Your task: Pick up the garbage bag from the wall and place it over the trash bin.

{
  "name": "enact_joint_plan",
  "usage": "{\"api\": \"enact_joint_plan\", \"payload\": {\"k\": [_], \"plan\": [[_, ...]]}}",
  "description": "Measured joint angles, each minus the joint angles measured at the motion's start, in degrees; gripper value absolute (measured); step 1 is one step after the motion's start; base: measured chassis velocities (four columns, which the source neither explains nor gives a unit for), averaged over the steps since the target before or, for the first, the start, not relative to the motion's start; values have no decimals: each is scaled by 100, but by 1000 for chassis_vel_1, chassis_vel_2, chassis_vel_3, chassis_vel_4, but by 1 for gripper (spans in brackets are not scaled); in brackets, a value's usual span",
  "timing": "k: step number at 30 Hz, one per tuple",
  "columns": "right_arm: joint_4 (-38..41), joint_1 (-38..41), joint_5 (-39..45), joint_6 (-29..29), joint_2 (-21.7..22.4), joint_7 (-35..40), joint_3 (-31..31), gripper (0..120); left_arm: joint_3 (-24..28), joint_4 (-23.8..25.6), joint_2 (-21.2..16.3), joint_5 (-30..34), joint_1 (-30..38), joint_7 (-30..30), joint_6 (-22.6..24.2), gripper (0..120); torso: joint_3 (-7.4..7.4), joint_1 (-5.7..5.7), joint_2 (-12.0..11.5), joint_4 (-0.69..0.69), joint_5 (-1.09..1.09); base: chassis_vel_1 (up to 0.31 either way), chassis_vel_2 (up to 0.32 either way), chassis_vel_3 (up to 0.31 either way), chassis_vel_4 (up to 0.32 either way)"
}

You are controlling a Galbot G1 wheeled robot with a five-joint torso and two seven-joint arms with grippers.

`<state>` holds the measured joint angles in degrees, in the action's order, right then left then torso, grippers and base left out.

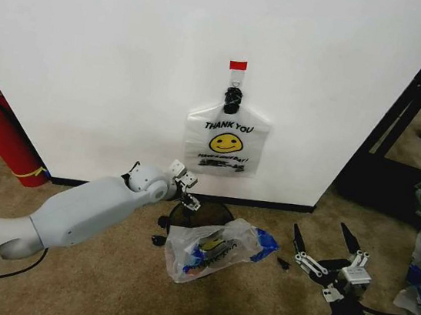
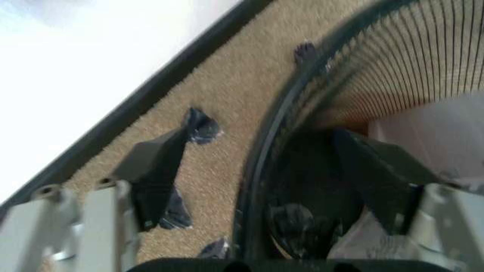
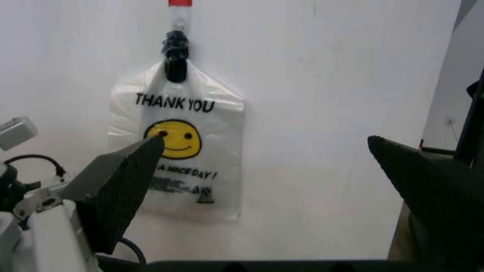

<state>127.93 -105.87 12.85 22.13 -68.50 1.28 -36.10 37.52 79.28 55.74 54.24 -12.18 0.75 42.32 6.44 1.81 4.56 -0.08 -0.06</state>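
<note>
Garbage bag [image 1: 218,248], thin clear crinkly plastic with blue patches, lay draped over the front of the small round black trash bin [image 1: 202,212] by the white wall [image 1: 131,54]. Left gripper [image 1: 188,191] hovered over that bin's rim, fingers apart. Right gripper [image 1: 326,250] hovered beside the bin, spread wide, holding nothing.

Two dark fingers of the right gripper [image 3: 264,175] are being held wide apart, with nothing between them. Beyond them, the white wall [image 3: 340,113] is being faced. A white "THANK YOU" bag [image 3: 178,147] with a yellow smiley is being held against it by a black clip [image 3: 175,54], beneath a strip of red tape [image 3: 180,3]. Part of a pale robot arm [image 3: 22,192] with a black cable is being shown at one edge.
</note>
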Motion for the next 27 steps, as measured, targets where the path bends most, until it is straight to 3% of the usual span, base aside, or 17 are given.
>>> {"api": "enact_joint_plan", "payload": {"k": [17,27], "plan": [[-9,51,2,-164,29,142,63,100,133,-208,-16,75,-26,-130,-14,9,-1,0,0,0,0,0,0,0,0],[-38,121,-41,-235,46,220,148,100,-157,-89,-200,233,-304,6,-18,3,-1,-1,0,0,0,0,0,0,0]]}}
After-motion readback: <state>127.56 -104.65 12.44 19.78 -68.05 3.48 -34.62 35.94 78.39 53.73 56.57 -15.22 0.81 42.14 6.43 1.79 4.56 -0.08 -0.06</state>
